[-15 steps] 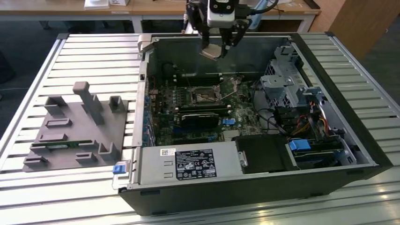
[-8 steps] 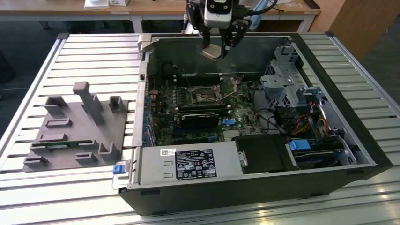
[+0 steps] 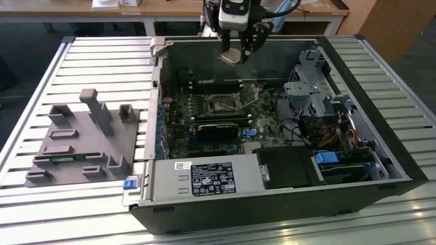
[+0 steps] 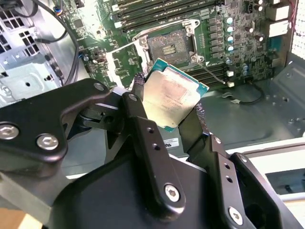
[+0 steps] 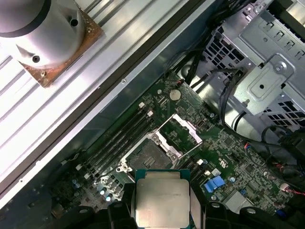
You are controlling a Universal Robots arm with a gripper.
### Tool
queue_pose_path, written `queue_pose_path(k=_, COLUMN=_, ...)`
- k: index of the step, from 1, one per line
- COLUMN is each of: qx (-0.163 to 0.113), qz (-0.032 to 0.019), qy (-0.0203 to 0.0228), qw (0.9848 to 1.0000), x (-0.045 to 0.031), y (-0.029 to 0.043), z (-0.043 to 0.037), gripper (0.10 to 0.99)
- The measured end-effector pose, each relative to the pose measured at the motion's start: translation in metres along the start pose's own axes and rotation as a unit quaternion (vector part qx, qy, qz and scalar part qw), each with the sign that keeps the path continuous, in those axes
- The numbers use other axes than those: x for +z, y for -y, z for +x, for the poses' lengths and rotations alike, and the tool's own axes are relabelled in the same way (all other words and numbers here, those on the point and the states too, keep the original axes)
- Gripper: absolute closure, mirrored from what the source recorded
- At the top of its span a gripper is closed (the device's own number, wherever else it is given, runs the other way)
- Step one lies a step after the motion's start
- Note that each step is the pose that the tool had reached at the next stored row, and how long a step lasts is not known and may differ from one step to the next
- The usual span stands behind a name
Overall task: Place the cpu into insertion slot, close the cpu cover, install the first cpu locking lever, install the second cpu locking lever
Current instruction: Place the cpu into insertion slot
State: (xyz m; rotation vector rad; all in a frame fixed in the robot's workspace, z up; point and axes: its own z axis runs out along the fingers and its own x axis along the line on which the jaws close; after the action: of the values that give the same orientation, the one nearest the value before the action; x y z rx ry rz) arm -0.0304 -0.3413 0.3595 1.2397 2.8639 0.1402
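Note:
My gripper (image 3: 240, 50) hangs above the far wall of the open computer case (image 3: 402, 168), shut on the cpu (image 3: 230, 56). The chip is a flat square with a pale metal face, and it sits tilted between my two black fingers in the second wrist view (image 4: 172, 94) (image 5: 159, 199). Below it and apart from it, the insertion slot (image 3: 221, 105) (image 4: 169, 44) (image 5: 148, 155) lies bare on the green motherboard. The cpu cover (image 5: 183, 128) (image 4: 125, 61) is swung up and open beside the slot. Thin wire levers (image 4: 209, 72) stand loose next to the socket.
A grey plastic fixture tray (image 3: 81, 138) lies on the slatted table at the exterior view's left. Inside the case are a silver power supply (image 3: 204, 178), a metal drive cage (image 3: 307, 92) with cables, and long black memory slots (image 4: 162, 12) beside the socket.

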Motion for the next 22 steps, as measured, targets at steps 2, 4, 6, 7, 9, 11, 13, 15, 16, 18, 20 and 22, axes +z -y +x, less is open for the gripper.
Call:
queue_pose_path(k=2, qx=0.009, qz=-0.0002, qy=0.0008, qw=1.0, x=0.0001, y=0.0, z=0.0, gripper=0.545)
queue_pose_path(k=4, qx=0.017, qz=-0.0003, qy=0.0015, qw=0.9999, x=0.0002, y=0.0, z=0.0001, gripper=0.545)
queue_pose_path(k=6, qx=0.025, qz=-0.0005, qy=0.0023, qw=0.9997, x=0.0003, y=-0.0001, z=0.0001, gripper=0.545)
queue_pose_path(k=7, qx=0.029, qz=-0.0006, qy=0.0026, qw=0.9996, x=0.0004, y=-0.0001, z=0.0001, gripper=0.545)
queue_pose_path(k=9, qx=0.037, qz=-0.0007, qy=0.0033, qw=0.9993, x=0.0006, y=-0.0001, z=0.0002, gripper=0.545)
queue_pose_path(k=11, qx=0.045, qz=-0.0009, qy=0.004, qw=0.999, x=0.0007, y=-0.0001, z=0.0002, gripper=0.545)
queue_pose_path(k=13, qx=0.053, qz=-0.001, qy=0.0048, qw=0.9986, x=0.0008, y=-0.0002, z=0.0002, gripper=0.545)
queue_pose_path(k=15, qx=0.061, qz=-0.0012, qy=0.0055, qw=0.9981, x=0.0009, y=-0.0002, z=0.0002, gripper=0.545)
queue_pose_path(k=16, qx=0.065, qz=-0.0013, qy=0.0058, qw=0.9979, x=0.001, y=-0.0001, z=0.0002, gripper=0.545)
queue_pose_path(k=18, qx=0.072, qz=-0.0014, qy=0.0065, qw=0.9974, x=0.0011, y=-0.0002, z=0.0003, gripper=0.545)
queue_pose_path(k=20, qx=0.08, qz=-0.0016, qy=0.0072, qw=0.9967, x=0.0013, y=-0.0002, z=0.0003, gripper=0.545)
queue_pose_path(k=22, qx=0.089, qz=-0.0017, qy=0.008, qw=0.996, x=0.0014, y=-0.0002, z=0.0003, gripper=0.545)
